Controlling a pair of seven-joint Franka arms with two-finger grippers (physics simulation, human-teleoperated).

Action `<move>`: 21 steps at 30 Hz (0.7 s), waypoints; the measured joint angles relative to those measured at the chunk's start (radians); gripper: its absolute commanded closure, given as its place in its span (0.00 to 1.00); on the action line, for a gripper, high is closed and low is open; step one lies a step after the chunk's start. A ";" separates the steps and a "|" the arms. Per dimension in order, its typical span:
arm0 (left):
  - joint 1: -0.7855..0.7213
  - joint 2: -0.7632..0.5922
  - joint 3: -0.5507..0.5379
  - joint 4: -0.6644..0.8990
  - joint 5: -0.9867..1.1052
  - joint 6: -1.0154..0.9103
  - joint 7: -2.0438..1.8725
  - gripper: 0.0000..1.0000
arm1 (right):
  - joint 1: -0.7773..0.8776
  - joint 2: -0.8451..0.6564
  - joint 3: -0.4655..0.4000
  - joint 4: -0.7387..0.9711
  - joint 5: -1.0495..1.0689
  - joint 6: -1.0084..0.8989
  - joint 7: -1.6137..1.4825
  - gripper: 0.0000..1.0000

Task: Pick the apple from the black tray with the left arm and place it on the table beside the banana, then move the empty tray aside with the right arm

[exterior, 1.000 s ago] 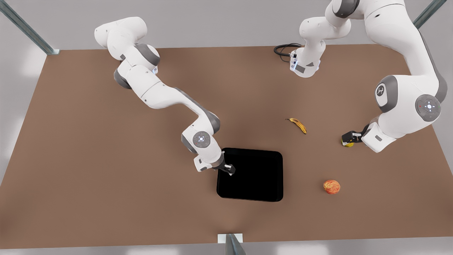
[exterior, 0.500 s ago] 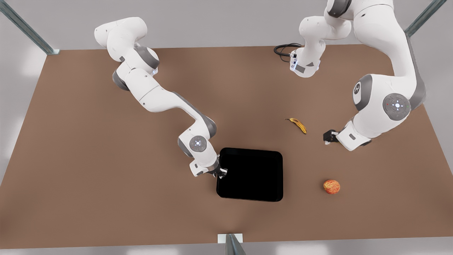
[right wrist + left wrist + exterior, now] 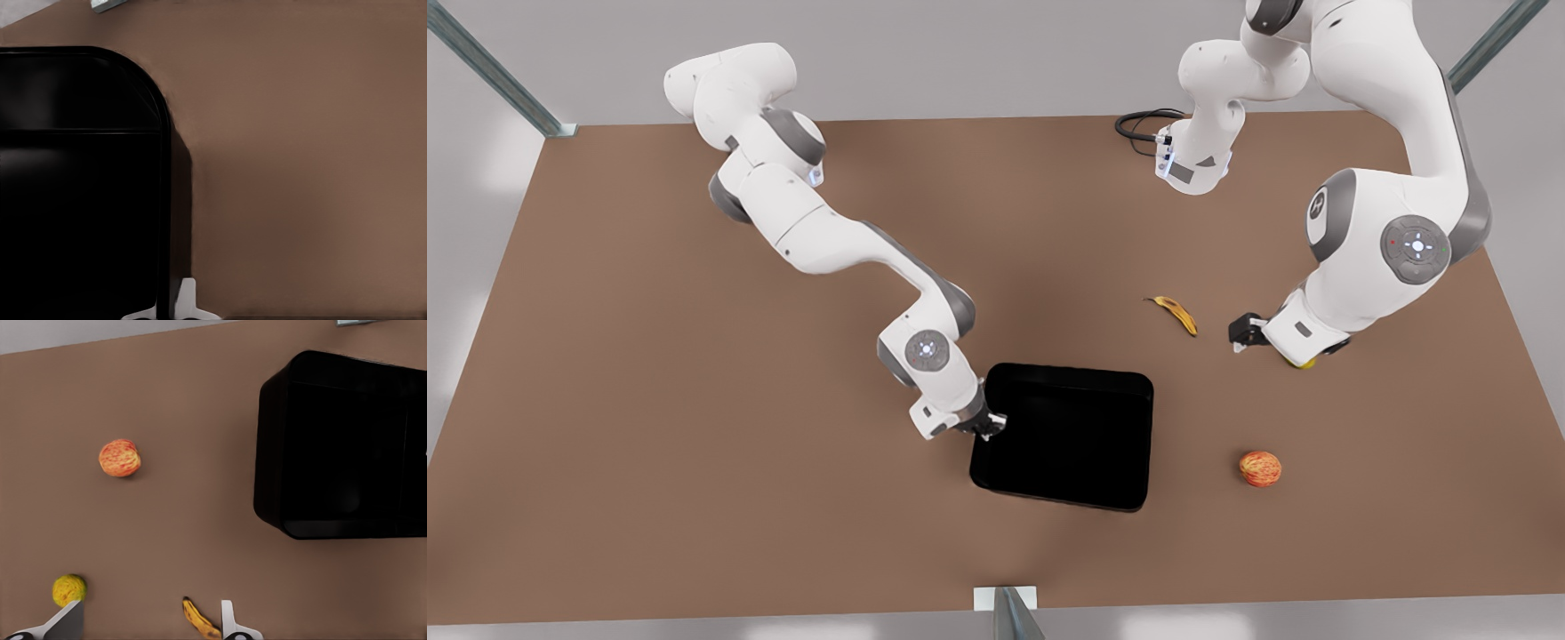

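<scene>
The apple (image 3: pixel 1260 468) (image 3: pixel 120 458) lies on the brown table (image 3: pixel 694 400), off the black tray (image 3: pixel 1067 371) (image 3: pixel 267 453) toward the front view's right. The tray holds nothing and sits tilted. My right gripper (image 3: pixel 989 427) (image 3: pixel 163 310) is shut on the rim (image 3: pixel 163 133) of the tray's side at the front view's left. The banana (image 3: pixel 1174 314) (image 3: pixel 200 620) lies farther back. My left gripper (image 3: pixel 1240 336) (image 3: pixel 147 620) hangs open between the banana and a yellow-green fruit (image 3: pixel 1305 363) (image 3: pixel 69 589), holding nothing.
A black cable (image 3: pixel 1138 124) coils at the table's back edge beside an arm base. A metal bracket (image 3: pixel 1005 600) sticks up at the front edge. Open brown tabletop stretches across the front view's left.
The right gripper went to the tray's rim and closed; the tray has tipped and shifted slightly to the front view's right. The left gripper moved from over the yellow-green fruit toward the banana.
</scene>
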 measured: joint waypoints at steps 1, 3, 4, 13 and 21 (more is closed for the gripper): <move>0.000 0.000 -0.001 0.000 0.000 -0.001 0.001 0.00 | -0.002 -0.010 0.003 0.000 0.000 -0.008 -0.004 0.83; 0.000 -0.001 -0.001 0.000 0.000 -0.003 0.002 0.00 | -0.009 -0.042 0.004 0.000 0.001 -0.048 -0.013 0.83; 0.000 -0.001 -0.001 0.000 -0.001 -0.003 0.002 0.00 | -0.020 -0.061 0.006 0.000 0.002 -0.075 -0.021 0.83; 0.000 -0.003 -0.003 0.000 -0.003 0.002 0.004 0.00 | -0.121 -0.276 -0.084 0.001 0.095 -0.433 -0.191 0.81; 0.000 -0.003 -0.003 0.000 -0.003 0.005 0.004 0.00 | -0.144 -0.355 -0.529 0.000 0.369 -0.679 -0.549 0.80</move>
